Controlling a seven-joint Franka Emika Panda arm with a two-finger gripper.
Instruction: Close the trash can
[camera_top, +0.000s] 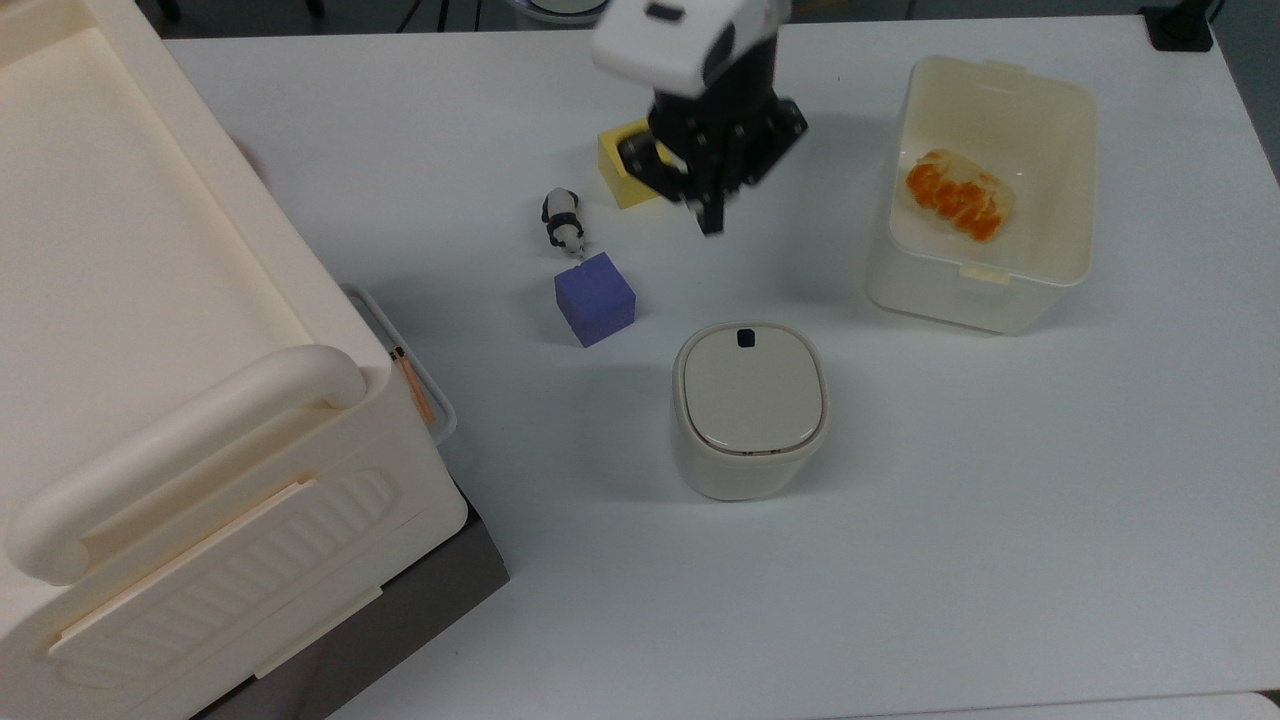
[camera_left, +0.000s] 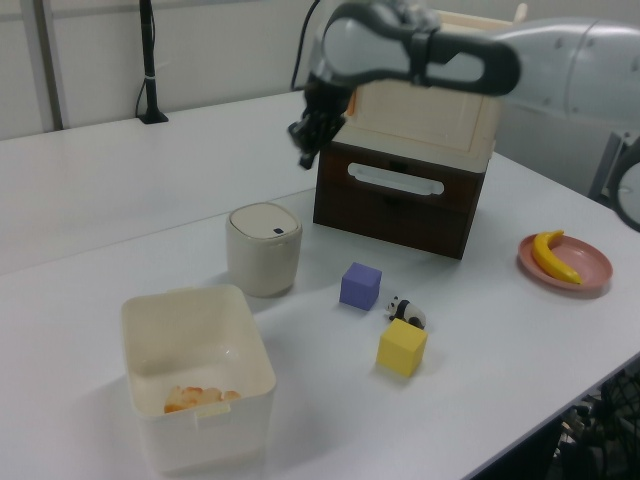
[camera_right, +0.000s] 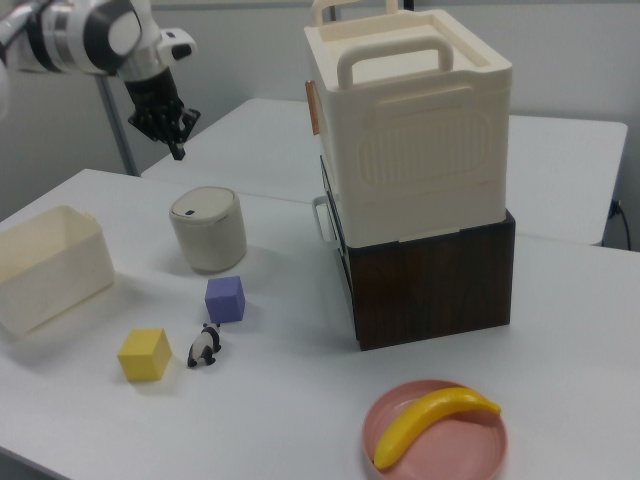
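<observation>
One big cream box (camera_right: 410, 120) on a dark cabinet (camera_right: 430, 285) fills the top view's left edge, and a tub (camera_top: 985, 195) sits near the top view's right edge, leaving bare table (camera_top: 950, 520) around the bin (camera_top: 748, 410). It stands upright mid-table, lid (camera_top: 750, 388) flat and shut, its black mark toward the arm. Well above and clear of it, the gripper (camera_top: 712, 222) hangs with fingers together.

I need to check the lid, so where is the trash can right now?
In the top view the trash can stands mid-table, lid flat, just right of the purple cube.
</observation>
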